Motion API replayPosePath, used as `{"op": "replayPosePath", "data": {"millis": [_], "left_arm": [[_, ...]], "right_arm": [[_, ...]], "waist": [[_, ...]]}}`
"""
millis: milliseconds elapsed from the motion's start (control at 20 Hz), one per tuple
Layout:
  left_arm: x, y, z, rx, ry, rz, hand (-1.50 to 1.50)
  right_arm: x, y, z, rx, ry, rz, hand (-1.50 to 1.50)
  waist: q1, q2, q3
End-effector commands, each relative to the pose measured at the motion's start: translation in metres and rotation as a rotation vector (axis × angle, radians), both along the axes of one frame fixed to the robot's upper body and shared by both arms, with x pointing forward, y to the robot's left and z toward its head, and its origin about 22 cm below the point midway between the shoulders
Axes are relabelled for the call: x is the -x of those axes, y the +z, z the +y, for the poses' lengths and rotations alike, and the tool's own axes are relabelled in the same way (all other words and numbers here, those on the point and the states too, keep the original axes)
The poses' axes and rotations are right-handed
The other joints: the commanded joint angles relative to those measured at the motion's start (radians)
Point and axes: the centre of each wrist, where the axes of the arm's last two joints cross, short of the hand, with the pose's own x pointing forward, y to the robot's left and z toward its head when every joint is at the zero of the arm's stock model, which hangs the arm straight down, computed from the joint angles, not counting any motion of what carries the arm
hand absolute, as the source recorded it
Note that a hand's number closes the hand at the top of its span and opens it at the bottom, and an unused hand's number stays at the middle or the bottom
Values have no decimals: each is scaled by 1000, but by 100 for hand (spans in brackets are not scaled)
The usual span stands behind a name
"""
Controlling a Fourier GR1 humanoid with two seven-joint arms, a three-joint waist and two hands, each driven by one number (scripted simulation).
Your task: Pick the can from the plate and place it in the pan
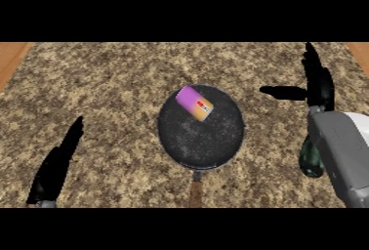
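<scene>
1. The can (195, 103) lies on its side in the far part of the pan (216, 146), touching no fingers. Its long axis runs from far-left to near-right.
2. It sits to the left of the right hand (317, 88), apart from it. That hand's fingers are straight and point away, and its thumb sticks out leftward toward the can, holding nothing.
3. The left hand (57, 161) rests lower left, fingers straight and together. The can is up and right of them, clearly farther than from the right hand.
4. A dark green edge below the right fingers, half under the forearm, is likely the plate (311, 163).
5. Judging by this, the placing looks done and the right hand only needs to back off over the counter (108, 73).
</scene>
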Motion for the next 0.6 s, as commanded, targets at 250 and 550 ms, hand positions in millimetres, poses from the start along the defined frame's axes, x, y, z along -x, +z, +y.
{"op": "replayPosePath", "data": {"millis": [250, 550], "left_arm": [[-5, 13, 6, -8, 8, 0, 0], [-10, 19, -7, -4, -1, 15, 0]], "right_arm": [[50, 19, -132, 25, 3, -30, -150], [77, 21, -159, 42, 49, 1, -150]], "waist": [[1, 1, 0], [-1, 0, 0]]}}
